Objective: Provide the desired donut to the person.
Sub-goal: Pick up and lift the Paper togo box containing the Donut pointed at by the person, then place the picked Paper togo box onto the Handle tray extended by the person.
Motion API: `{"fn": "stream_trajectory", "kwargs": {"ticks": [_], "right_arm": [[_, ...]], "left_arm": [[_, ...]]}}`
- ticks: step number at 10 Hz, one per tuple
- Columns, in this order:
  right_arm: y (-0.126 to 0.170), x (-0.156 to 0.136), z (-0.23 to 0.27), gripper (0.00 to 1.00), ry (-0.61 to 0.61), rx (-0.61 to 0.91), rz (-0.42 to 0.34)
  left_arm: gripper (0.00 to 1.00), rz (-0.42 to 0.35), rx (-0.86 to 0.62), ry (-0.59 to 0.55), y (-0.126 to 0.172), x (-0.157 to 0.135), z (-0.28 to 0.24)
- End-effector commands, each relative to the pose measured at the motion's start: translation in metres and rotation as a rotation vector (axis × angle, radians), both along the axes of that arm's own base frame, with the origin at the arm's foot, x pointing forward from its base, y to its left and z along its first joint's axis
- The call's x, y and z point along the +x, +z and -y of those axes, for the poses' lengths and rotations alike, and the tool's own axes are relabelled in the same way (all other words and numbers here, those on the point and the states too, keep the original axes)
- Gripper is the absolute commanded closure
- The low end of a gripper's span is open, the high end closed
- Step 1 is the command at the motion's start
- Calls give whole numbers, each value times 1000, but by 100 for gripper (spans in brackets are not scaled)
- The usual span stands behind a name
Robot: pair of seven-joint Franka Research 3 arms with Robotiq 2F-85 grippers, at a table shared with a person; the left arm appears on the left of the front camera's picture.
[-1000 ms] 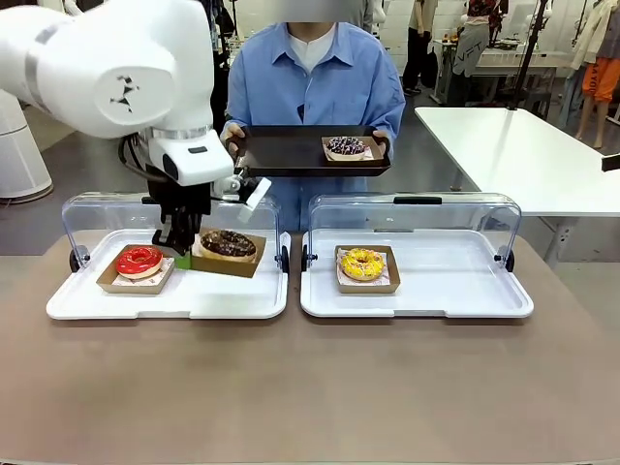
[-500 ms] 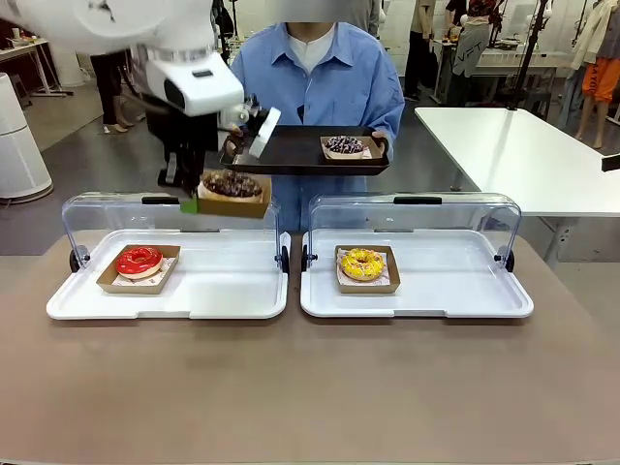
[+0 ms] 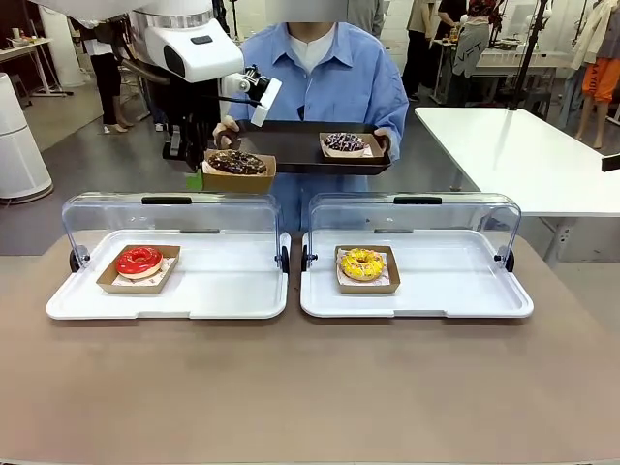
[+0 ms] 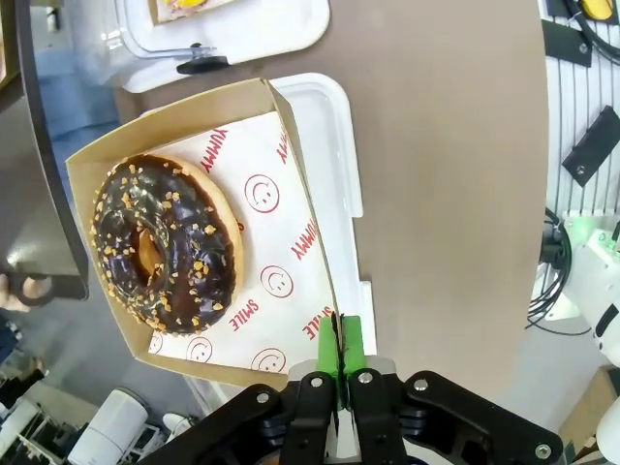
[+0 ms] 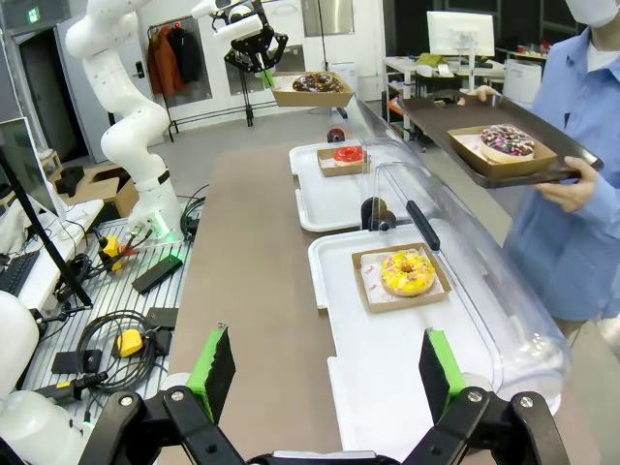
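Observation:
My left gripper (image 3: 195,175) is shut on the wall of a cardboard box (image 3: 238,176) that holds a chocolate donut (image 3: 235,162). It hangs in the air just left of the dark tray (image 3: 291,153) that the person (image 3: 320,77) holds with both hands. In the left wrist view the green pads (image 4: 351,334) pinch the box edge beside the chocolate donut (image 4: 165,247). A dark sprinkled donut (image 3: 346,144) lies on the person's tray. My right gripper (image 5: 327,368) stands open, high over the near end of the table.
Two white trays with open clear lids lie on the brown table. The left tray (image 3: 223,295) holds a red donut (image 3: 139,260), the right tray (image 3: 455,286) a yellow donut (image 3: 362,263). A white table (image 3: 513,145) stands at the far right.
My left gripper has lifted the chocolate donut's box out of the left white tray, up and away toward the person's dark tray. The right gripper has not moved.

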State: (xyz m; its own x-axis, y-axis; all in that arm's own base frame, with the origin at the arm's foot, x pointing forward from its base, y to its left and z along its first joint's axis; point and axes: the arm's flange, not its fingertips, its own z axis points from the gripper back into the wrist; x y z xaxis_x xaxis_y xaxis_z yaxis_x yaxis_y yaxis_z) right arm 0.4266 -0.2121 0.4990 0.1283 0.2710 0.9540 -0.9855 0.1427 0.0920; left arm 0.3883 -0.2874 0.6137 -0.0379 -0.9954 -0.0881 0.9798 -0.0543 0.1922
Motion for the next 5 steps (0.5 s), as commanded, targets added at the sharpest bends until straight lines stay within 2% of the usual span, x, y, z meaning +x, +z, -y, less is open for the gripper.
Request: {"fn": "stream_trajectory", "kwargs": {"ticks": [1,5], "right_arm": [[0,0,0,0,0,3,2],[0,0,0,0,0,3,2]], "left_arm": [[100,22,-11,14,10,-7,0],[100,22,-11,14,10,-7,0]]}}
